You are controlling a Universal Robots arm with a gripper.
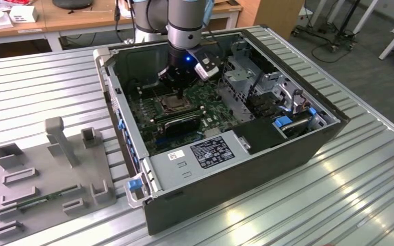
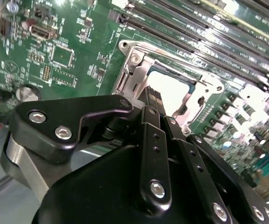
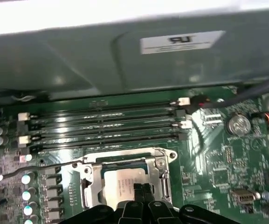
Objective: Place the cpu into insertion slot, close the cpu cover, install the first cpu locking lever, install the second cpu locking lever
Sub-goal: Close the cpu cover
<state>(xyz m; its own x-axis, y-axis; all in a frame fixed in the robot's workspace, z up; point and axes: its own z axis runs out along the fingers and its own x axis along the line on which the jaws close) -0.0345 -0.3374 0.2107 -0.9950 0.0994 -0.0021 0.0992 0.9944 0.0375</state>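
The cpu is a thin, rigid square with a smooth metal top. It is judged light, slippery on its face and delicate on its underside, so it is best taken by two opposite edges rather than pressed hard from above. It lies flat in the insertion slot on the green motherboard, just beside the long black memory slots, inside the open computer case. The cpu cover, a thin sheet-metal frame that looks stiff but bendable, appears to be lying down around the chip, whose top shows through its window. With the edges framed in like this, only the chip's top face and the cover's rim can be reached, and the rim looks like the safer place to bear on. A thin wire locking lever stands out sideways from the socket and seems unlatched, though its end is hard to read. The gripper reaches straight down into the case in the exterior view, with its two narrow fingers brought together and nothing visible between them. Their tips are at or just above the cpu's top near the cover's inner edge, but the views do not settle whether they touch.
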